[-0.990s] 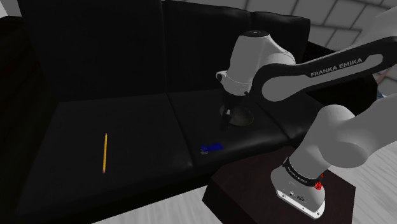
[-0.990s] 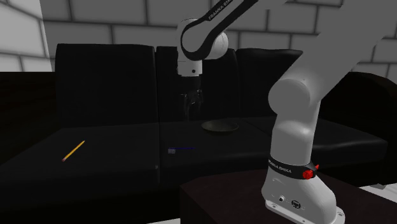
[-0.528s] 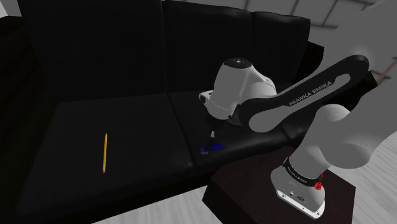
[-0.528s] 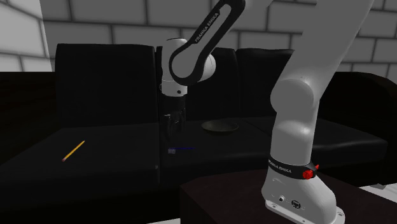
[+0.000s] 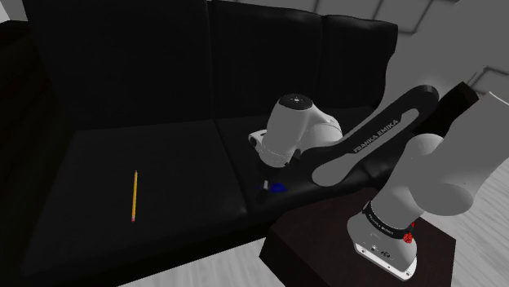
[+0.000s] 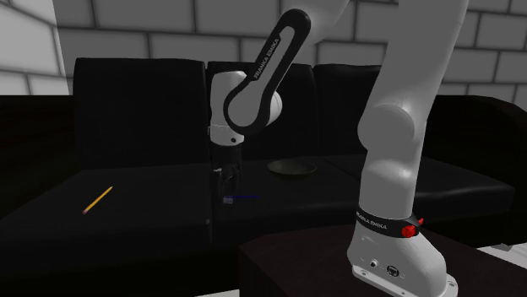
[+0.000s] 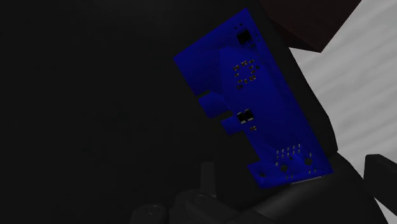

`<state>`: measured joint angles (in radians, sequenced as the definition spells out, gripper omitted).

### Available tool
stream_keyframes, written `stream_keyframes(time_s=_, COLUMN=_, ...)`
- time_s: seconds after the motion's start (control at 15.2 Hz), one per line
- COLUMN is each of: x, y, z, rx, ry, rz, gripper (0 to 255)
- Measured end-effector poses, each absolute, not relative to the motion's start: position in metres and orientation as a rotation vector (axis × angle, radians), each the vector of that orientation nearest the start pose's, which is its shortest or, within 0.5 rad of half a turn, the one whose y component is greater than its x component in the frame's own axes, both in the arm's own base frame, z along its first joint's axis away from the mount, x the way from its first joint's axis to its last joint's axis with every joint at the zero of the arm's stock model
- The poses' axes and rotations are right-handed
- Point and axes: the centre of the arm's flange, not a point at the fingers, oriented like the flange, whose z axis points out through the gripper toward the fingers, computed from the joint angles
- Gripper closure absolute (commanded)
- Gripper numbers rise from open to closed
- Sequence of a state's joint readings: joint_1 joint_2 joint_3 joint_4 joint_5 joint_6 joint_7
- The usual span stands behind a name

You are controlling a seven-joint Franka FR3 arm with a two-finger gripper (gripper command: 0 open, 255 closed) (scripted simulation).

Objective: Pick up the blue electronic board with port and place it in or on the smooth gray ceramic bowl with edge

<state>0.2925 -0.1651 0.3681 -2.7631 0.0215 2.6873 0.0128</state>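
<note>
Blue board (image 7: 254,108) lies flat on the seat of the black sofa (image 5: 147,155), close to the cushion's front edge and not yet lifted. The gripper (image 6: 226,180) hangs low, right over it. In the wrist view the fingers (image 7: 380,167) stand spread, one to each side of the board's near end, and no contact with it is evident.

Status, as judged: the approach is done. The grasp, the lift, the carry and the release remain.

The shallow grey bowl (image 6: 292,168) sits on the same seat, farther back toward the backrest and apart from the board. Nothing is seen in it.

Surface: dark, smooth cushions with a seam between them. The board rests near that seam in the second exterior view. A yellow pencil (image 5: 134,196) lies well apart on the neighbouring cushion, clear of the likely path to the bowl.

Room: a wall of large grey blocks (image 6: 127,25) stands behind the sofa. A pale floor (image 5: 204,265) lies in front. The arm's dark brown stand (image 5: 326,236) is set against the sofa's front.
</note>
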Motion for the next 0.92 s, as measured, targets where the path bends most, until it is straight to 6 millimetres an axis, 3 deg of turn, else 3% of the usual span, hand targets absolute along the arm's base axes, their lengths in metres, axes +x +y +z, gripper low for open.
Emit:
stream_keyframes(time_s=0.46, x=0.3169, y=0.2375, z=0.2618, rx=-3.004, ry=-0.974, rz=-0.144, gripper=0)
stream_keyframes(time_s=0.53, x=0.3169, y=0.2375, z=0.2618, rx=-3.004, ry=-0.974, rz=-0.144, gripper=255)
stream_keyframes(time_s=0.92, x=0.3184, y=0.2362, z=0.2633, rx=-3.006, ry=-0.969, rz=-0.149, gripper=255)
